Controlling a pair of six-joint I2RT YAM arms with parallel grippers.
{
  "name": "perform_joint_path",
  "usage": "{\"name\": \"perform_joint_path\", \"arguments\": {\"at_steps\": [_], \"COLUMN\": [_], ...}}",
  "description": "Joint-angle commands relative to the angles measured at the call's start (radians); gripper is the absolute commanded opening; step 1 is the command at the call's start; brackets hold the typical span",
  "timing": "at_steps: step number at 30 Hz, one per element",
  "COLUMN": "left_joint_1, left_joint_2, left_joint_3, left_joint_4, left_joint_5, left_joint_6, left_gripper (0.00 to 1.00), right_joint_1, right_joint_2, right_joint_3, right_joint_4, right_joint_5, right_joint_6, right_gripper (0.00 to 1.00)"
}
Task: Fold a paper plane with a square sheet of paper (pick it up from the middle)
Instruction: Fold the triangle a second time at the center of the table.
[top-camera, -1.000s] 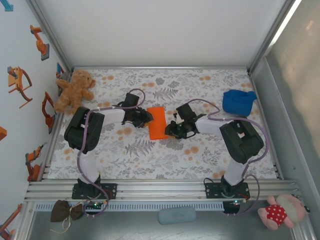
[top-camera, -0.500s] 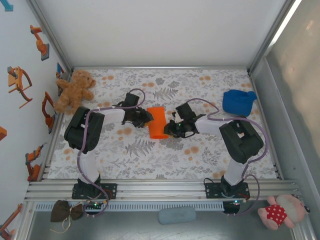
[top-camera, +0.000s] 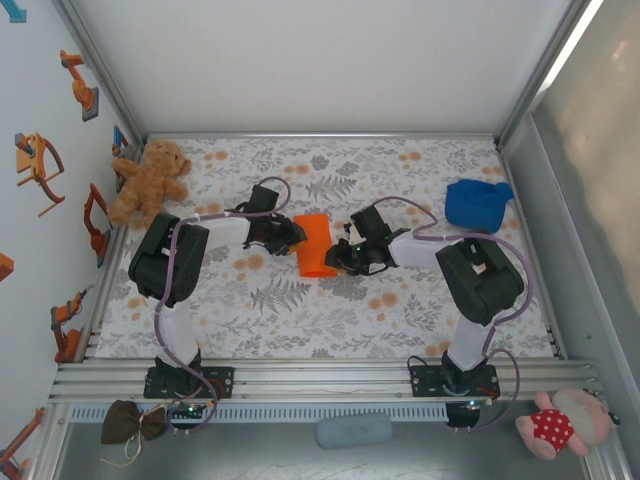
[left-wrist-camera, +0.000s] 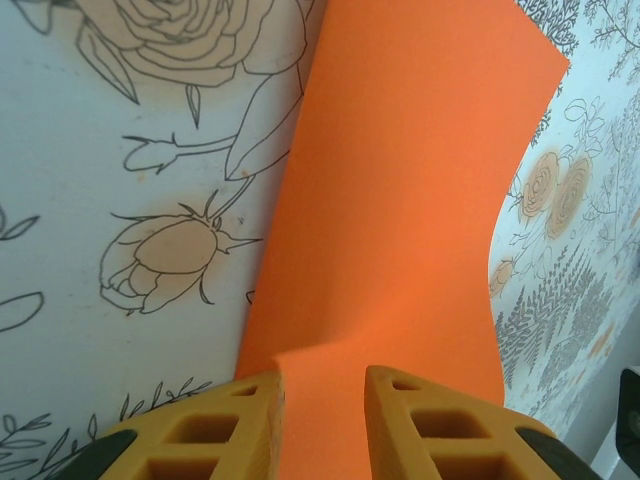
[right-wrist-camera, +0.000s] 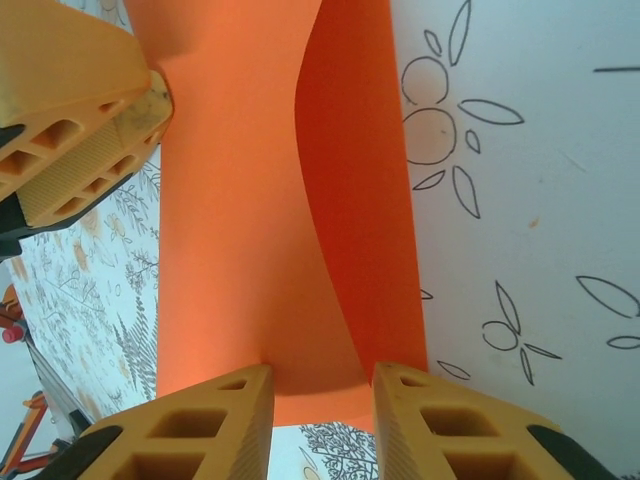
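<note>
The square sheet of paper (top-camera: 317, 243) is bright orange and lies mid-table between both arms, bowed upward instead of flat. My left gripper (top-camera: 293, 235) is at its left edge. In the left wrist view the paper (left-wrist-camera: 400, 200) bulges up between the fingers of the left gripper (left-wrist-camera: 322, 385), which stand apart. My right gripper (top-camera: 341, 258) is at the right edge. In the right wrist view the paper (right-wrist-camera: 230, 250) curls, one lit flap over a shaded layer, with the right gripper (right-wrist-camera: 322, 385) straddling the curl. A left-gripper finger (right-wrist-camera: 80, 110) rests on the left edge.
A brown teddy bear (top-camera: 150, 182) sits at the far left of the floral tabletop (top-camera: 330, 320). A blue cloth lump (top-camera: 477, 203) lies at the far right. Metal frame rails border the table on all sides.
The sheet lay flat a second ago and now is bowed into a curl. My right gripper has moved slightly left with its edge. The left gripper has stayed put.
</note>
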Motion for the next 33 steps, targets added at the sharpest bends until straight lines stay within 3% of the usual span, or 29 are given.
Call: {"name": "perform_joint_path", "arguments": {"at_steps": [1, 10, 13, 28, 33], "left_joint_1": [0.006, 0.007, 0.008, 0.008, 0.008], "left_joint_2": [0.020, 0.024, 0.024, 0.017, 0.012], "left_joint_3": [0.011, 0.014, 0.013, 0.014, 0.030], "left_joint_4": [-0.063, -0.066, -0.067, -0.067, -0.069], "left_joint_5": [-0.008, -0.011, -0.012, -0.006, 0.005], "left_joint_6": [0.010, 0.012, 0.012, 0.017, 0.028], "left_gripper": [0.29, 0.29, 0.29, 0.29, 0.28], "right_joint_1": [0.006, 0.003, 0.004, 0.004, 0.002], "right_joint_2": [0.012, -0.043, -0.044, -0.061, -0.059], "right_joint_3": [-0.001, -0.067, -0.078, -0.085, -0.081], "right_joint_4": [0.033, 0.085, 0.106, 0.103, 0.083], "right_joint_5": [0.008, -0.005, -0.015, 0.006, 0.024], "right_joint_6": [0.014, 0.025, 0.031, 0.068, 0.066], "right_gripper": [0.32, 0.47, 0.47, 0.15, 0.08]}}
